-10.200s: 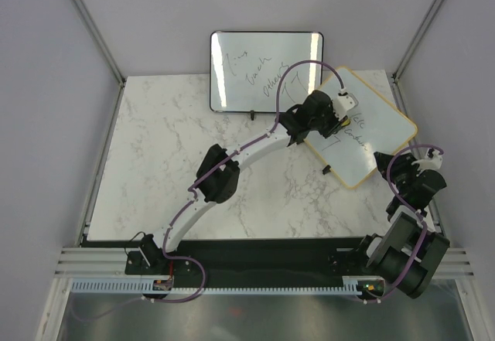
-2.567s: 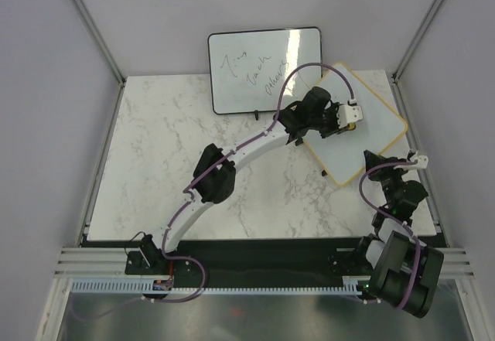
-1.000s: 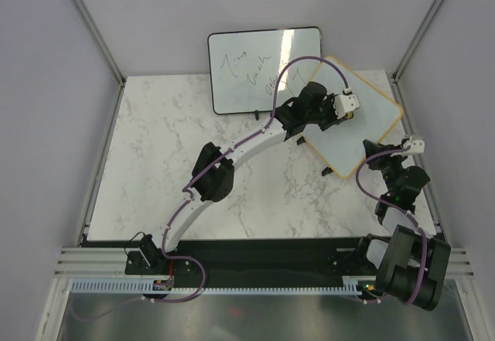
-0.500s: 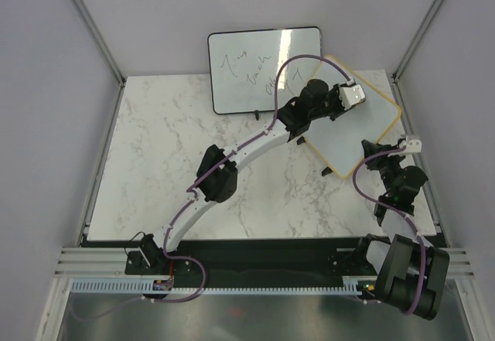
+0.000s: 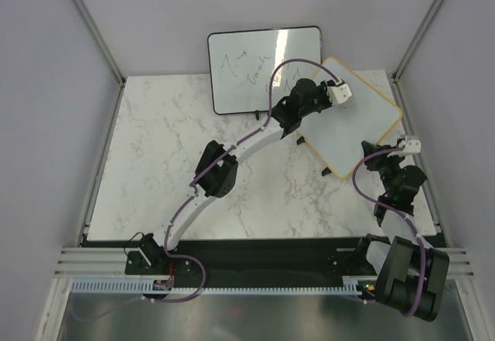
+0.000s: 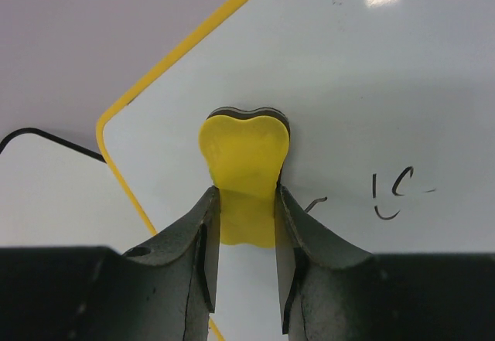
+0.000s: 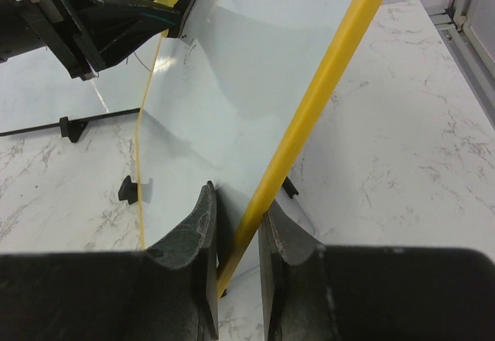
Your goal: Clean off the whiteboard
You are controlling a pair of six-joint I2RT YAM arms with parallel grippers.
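Observation:
The whiteboard (image 5: 363, 128), tan-framed, stands tilted at the right of the marble table. My left gripper (image 5: 340, 92) is over its far corner, shut on a yellow eraser (image 6: 246, 151) that is pressed flat against the white surface (image 6: 371, 86). A few black pen marks (image 6: 390, 190) remain just right of the eraser. My right gripper (image 5: 402, 146) is shut on the board's frame (image 7: 325, 93) at its right edge, and the rail runs between the two fingers (image 7: 199, 225). Two black feet show under the board. The left gripper (image 7: 166, 5) also shows at the top left of the right wrist view.
A black-framed whiteboard (image 5: 263, 66) with handwriting stands at the table's far edge, just left of the left wrist. Grey walls and metal posts (image 5: 421, 32) close in the sides. The marble table (image 5: 155, 163) stretches left of both arms.
The left gripper has slid the eraser up across the board toward its far corner. The right gripper has kept its hold on the frame.

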